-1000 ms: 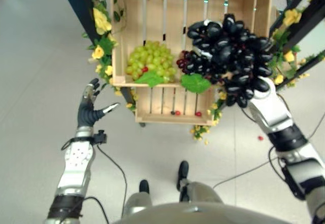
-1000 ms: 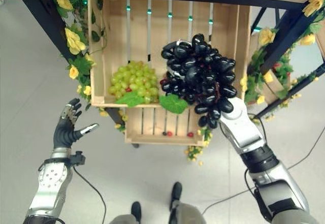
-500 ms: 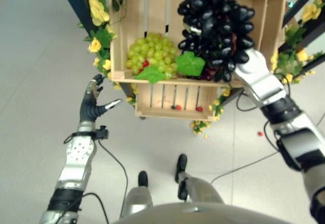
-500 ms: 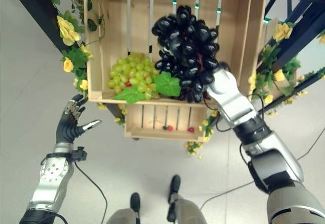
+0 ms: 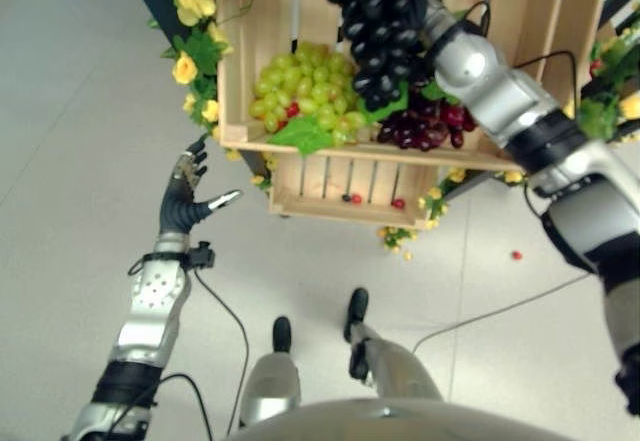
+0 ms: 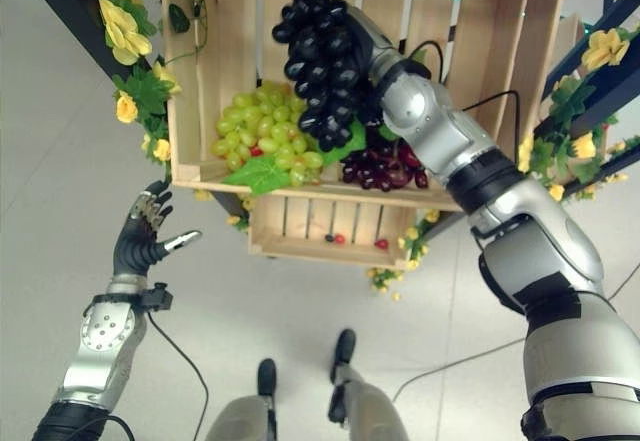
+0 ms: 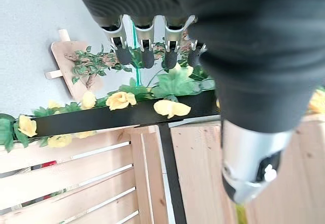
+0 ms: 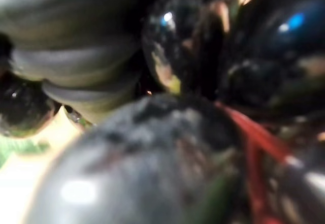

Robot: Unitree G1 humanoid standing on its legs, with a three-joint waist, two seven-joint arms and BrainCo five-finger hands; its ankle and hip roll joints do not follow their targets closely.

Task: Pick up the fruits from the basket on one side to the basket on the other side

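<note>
- Leftmost, the left hand [image 5: 183, 204] hangs over the pale grey floor [image 5: 80, 111], well apart from the fruit; its fingers [image 7: 144, 51] are straight and spread, with the thumb held out to the side, and they hold nothing.
- Beside it stands a black metal frame [image 6: 60, 6] dressed with yellow artificial flowers and green leaves [image 5: 195, 56].
- Next comes the upper slatted wooden crate [image 5: 250, 21], which sits against that frame; a bunch of green grapes with a green leaf [image 5: 305, 86] lies in its left half.
- Above the middle of the crate, a large bunch of black grapes [image 6: 320, 61] is held up, hanging just over the right edge of the green bunch and partly in front of it.
- The right hand [image 5: 432, 16] reaches into the crate from the right and is buried behind the black bunch; I cannot tell how its fingers are set, since the fruit hides them. The right wrist view shows dark glossy grapes and a red stem pressed close.
- To the right of the green bunch, a smaller bunch of dark red grapes [image 6: 385, 169] lies on the crate floor, under the right forearm.
- Below, a lower slatted wooden crate [image 5: 340, 186] holds two small red berries [image 5: 397, 203].
- Farther right, one more red berry [image 5: 516, 255] lies on the floor.
</note>
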